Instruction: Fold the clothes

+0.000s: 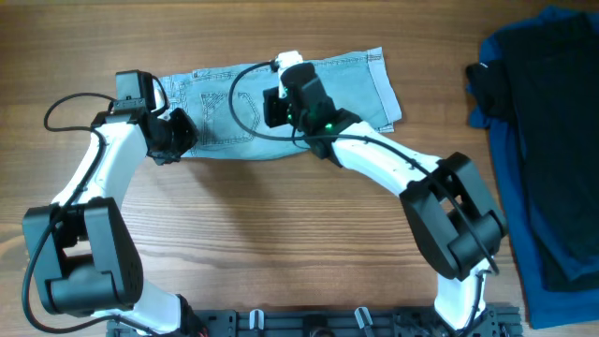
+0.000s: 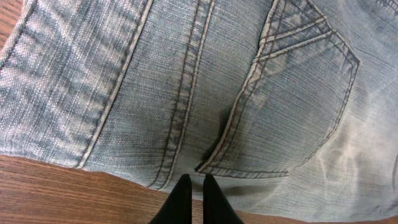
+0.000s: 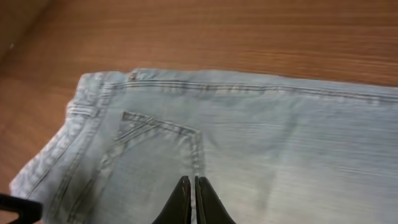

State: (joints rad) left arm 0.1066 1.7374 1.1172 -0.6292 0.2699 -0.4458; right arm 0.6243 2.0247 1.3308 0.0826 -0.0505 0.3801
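Over the denim shorts [image 1: 365,84], left gripper [image 2: 193,180] and right gripper [image 3: 189,180] hover shut and empty; open both before pinching the 6 o'clock edge.

One denim shorts [image 1: 356,80], two dark garments [image 1: 562,140], two arms [image 1: 89,173]

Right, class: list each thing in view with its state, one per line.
Light blue faded denim shorts: lying flat, pocket side up.
Left pincer: shut, at shorts' edge.
Right pincer: shut, over shorts.
Dark blue cloth garment: heaped, untouched.
Black cloth garment: lying on the blue one.
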